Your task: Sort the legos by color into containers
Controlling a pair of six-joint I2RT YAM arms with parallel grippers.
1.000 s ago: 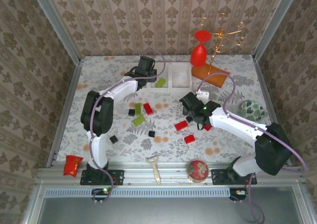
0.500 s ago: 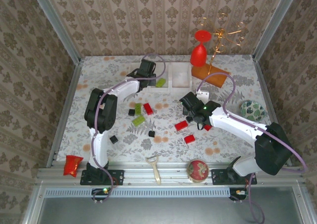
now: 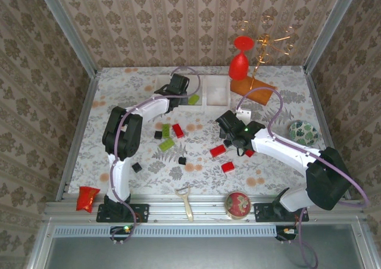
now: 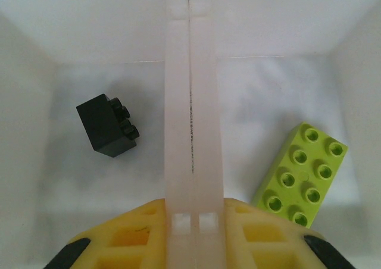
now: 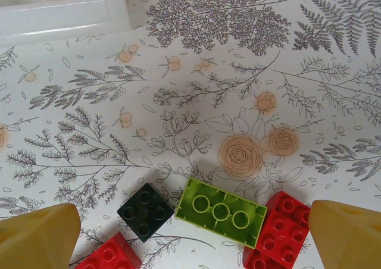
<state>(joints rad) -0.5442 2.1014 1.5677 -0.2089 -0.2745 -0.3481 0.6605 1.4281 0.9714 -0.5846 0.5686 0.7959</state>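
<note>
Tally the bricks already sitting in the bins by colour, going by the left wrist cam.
Black brick: 1, in the bin left of the shared wall
Lime green brick: 1, in the next bin, right of that wall
Red: 0
Total: 2
</note>
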